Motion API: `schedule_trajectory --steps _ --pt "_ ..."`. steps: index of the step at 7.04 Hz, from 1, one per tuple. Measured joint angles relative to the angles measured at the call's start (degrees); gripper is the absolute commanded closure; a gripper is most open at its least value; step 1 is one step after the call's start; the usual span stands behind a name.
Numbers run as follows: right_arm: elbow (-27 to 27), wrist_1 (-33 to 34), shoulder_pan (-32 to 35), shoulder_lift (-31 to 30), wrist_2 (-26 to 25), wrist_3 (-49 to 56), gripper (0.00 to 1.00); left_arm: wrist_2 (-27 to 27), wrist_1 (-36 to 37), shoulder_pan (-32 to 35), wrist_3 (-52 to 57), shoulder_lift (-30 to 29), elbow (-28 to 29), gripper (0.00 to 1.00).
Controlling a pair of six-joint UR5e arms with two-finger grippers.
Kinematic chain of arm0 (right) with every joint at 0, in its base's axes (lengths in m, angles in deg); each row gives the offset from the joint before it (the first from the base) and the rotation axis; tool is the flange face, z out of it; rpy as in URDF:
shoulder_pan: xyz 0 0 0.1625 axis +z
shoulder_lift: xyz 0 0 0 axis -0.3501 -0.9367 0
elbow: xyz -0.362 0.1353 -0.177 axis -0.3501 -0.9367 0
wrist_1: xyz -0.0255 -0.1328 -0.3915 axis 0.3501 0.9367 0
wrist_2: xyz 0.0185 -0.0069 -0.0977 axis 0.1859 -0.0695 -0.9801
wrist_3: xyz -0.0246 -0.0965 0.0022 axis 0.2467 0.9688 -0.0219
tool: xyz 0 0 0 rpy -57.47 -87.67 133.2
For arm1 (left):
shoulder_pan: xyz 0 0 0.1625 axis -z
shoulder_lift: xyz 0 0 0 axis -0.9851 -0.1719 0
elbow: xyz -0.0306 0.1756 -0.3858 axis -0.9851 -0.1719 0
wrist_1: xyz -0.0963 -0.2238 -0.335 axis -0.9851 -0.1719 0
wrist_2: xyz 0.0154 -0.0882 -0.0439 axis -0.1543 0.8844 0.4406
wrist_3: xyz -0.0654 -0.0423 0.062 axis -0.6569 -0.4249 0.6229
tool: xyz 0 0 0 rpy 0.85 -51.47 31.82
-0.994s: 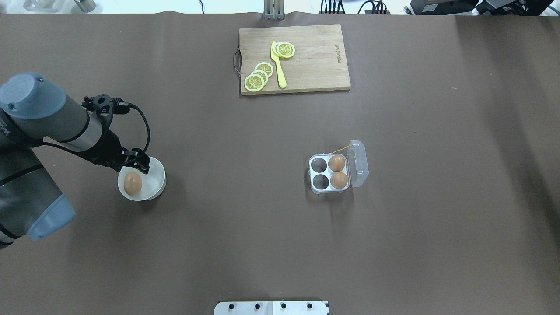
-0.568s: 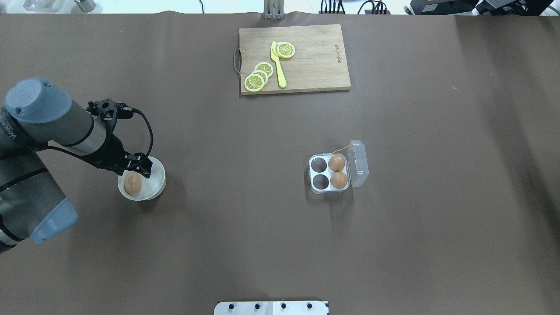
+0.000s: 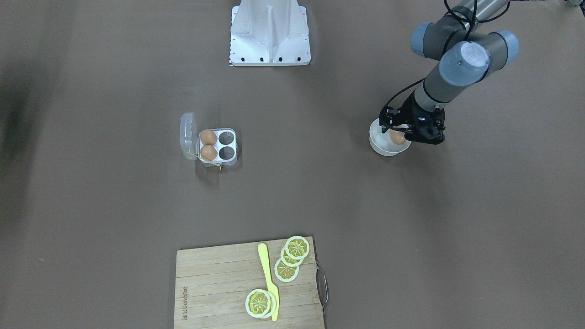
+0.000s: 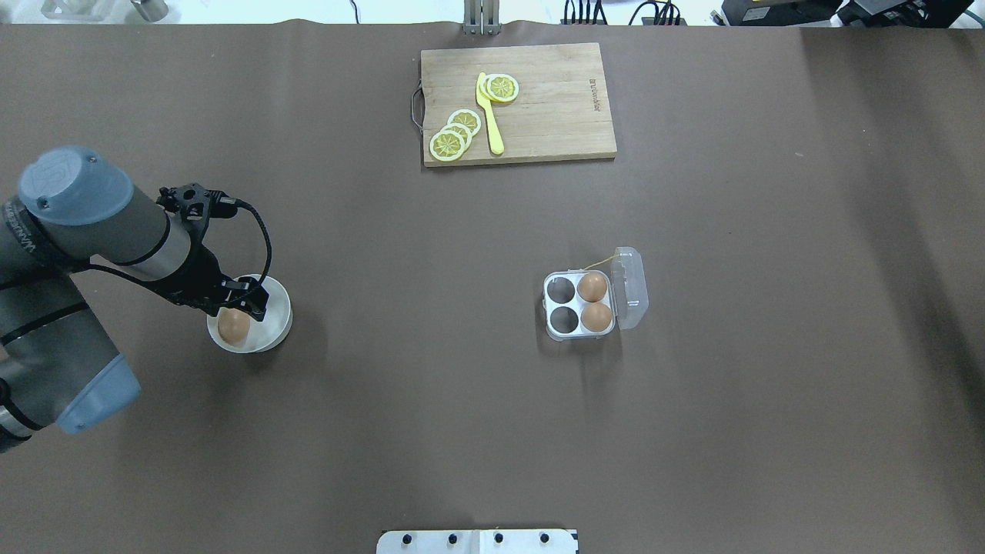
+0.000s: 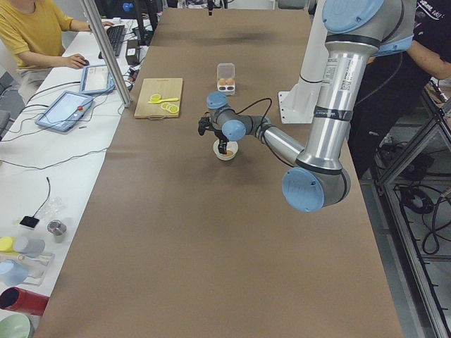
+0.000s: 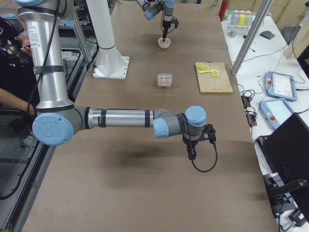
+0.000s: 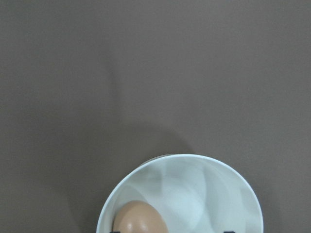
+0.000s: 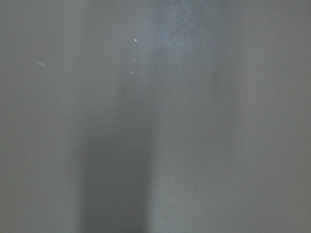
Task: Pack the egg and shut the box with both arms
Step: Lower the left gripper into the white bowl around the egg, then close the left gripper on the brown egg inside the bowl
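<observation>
The egg (image 4: 233,326) we are after lies in the white bowl (image 4: 278,314), off-centre towards the rim, at the robot's left end of the table. The left gripper (image 4: 240,302) hangs right over it with its fingers spread wide. In the left wrist view only their tips peep in at the bottom edge, either side of the egg, and we cannot tell whether they touch it.

Well apart, near the table's middle, stands the box (image 4: 579,306). Its clear lid (image 4: 632,286) is folded open to one side, with the yellow string (image 4: 599,263) at a corner. The two cells beside the lid each hold one of the other eggs (image 4: 592,287).

A smooth brown cover (image 4: 431,415) spreads over the whole table. On the far side a wooden cutting board (image 4: 539,115) carries lemon slices (image 4: 451,138) and a yellow knife (image 4: 489,115).

The right gripper (image 6: 192,153) points down over the brown cover at the other end. It is seen only from the side, so we cannot tell how its fingers stand. An operator (image 5: 35,35) sits at a side bench.
</observation>
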Motion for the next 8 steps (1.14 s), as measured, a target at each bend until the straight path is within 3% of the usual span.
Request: schedule_trajectory --steps 8 --pt "0.1 0.0 0.0 0.0 -0.1 0.0 0.0 -0.1 0.1 -0.8 0.0 0.3 1.1 0.26"
